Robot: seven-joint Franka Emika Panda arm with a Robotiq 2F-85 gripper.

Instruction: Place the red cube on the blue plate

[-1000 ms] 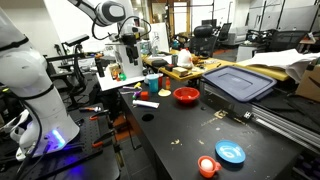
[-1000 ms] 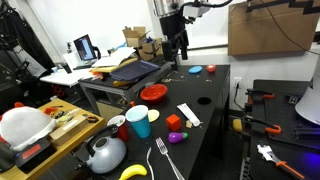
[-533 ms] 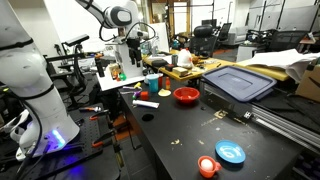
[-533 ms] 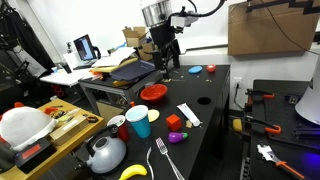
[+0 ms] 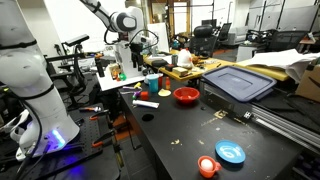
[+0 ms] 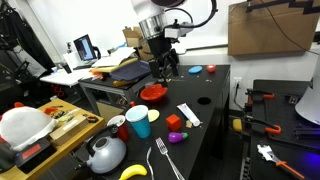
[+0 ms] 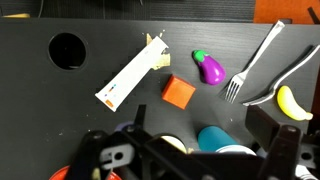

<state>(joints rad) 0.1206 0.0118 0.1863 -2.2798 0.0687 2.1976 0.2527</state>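
The red cube [image 7: 179,92] lies on the black table, between a white strip and a purple eggplant toy; it also shows in both exterior views [image 6: 174,121] [image 5: 144,95]. The blue plate [image 5: 231,152] [image 6: 196,70] sits far from it, near the other end of the table, empty. My gripper [image 6: 166,68] [image 5: 137,62] hangs high above the table, roughly over the blue cup and the cube. In the wrist view its fingers [image 7: 190,150] are spread wide and hold nothing; the cube lies ahead of them.
A red bowl [image 6: 153,93], a blue cup [image 6: 139,121], a white strip [image 7: 132,75], an eggplant toy [image 7: 209,67], a fork [image 7: 250,65] and a banana [image 7: 290,100] surround the cube. A small red-orange round item [image 5: 207,166] lies beside the plate. A grey-blue bin lid [image 5: 238,80] lies past the bowl.
The arm has shifted a little and has come lower. Nothing on the table has moved.
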